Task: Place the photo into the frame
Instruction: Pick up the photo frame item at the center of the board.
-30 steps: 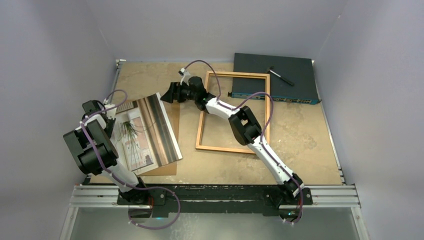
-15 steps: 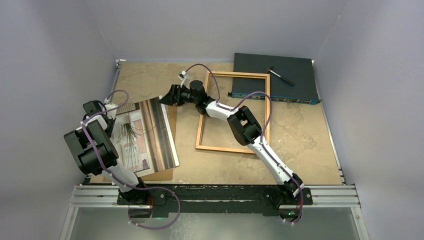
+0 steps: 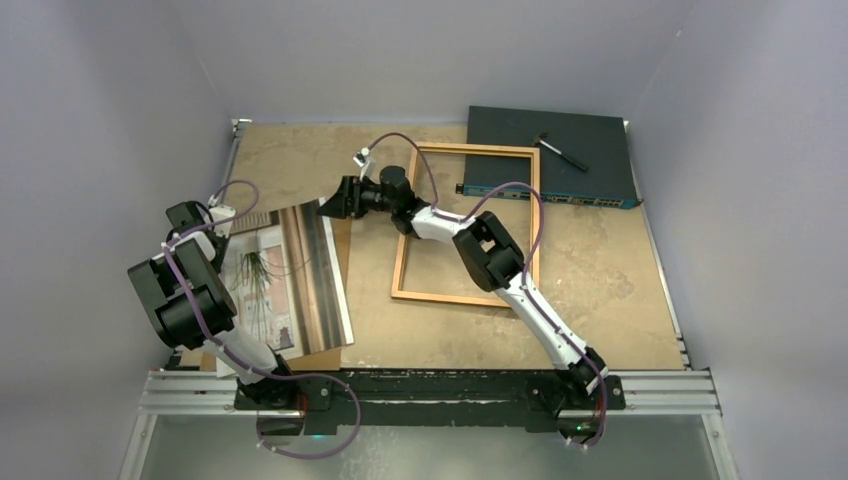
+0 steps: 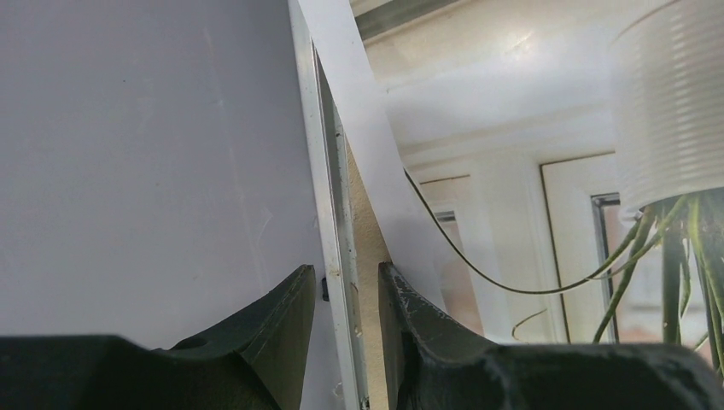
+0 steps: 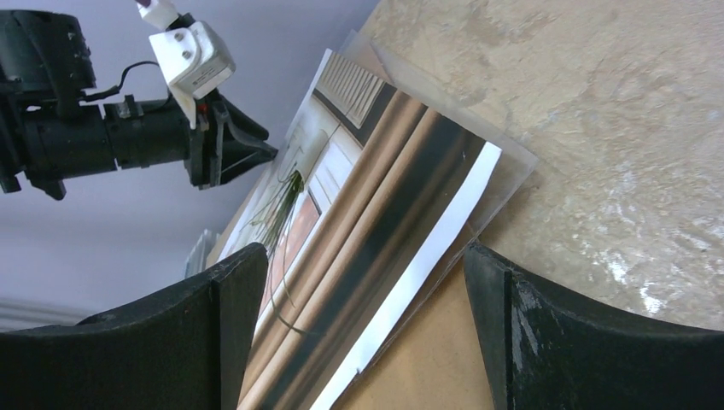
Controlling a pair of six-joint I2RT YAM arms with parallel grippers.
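Two arms: both are on the job; the left one is at the print's edge, the right one reaches across the table.
Photo location: the photo is at the left side, picture side up. Its left edge is raised and it sits over a brown board and a clear sheet.
Left gripper: the fingers are drawn in narrow at the photo's left edge. I judge it no pinch, though the wrist view is cluttered.
Right gripper: the fingers are spread wide and hold nothing. It hovers at the photo's far right corner.
Key relation: that corner lies just ahead of the right fingers, to their left and slightly lower.
Long axis: the photo runs far to near with a slight slant, much as the frame does.
Frame: the frame lies flat to the right, apart from the photo, and the right arm crosses its left rail.
Nearer arm: the left is nearer the photo, the right nearer the frame.
Next move, my guess: carry the photo rightward, square it, then lower it in.
Writing: none is readable. The dark box shows only a row of ports, with a hammer lying on top.
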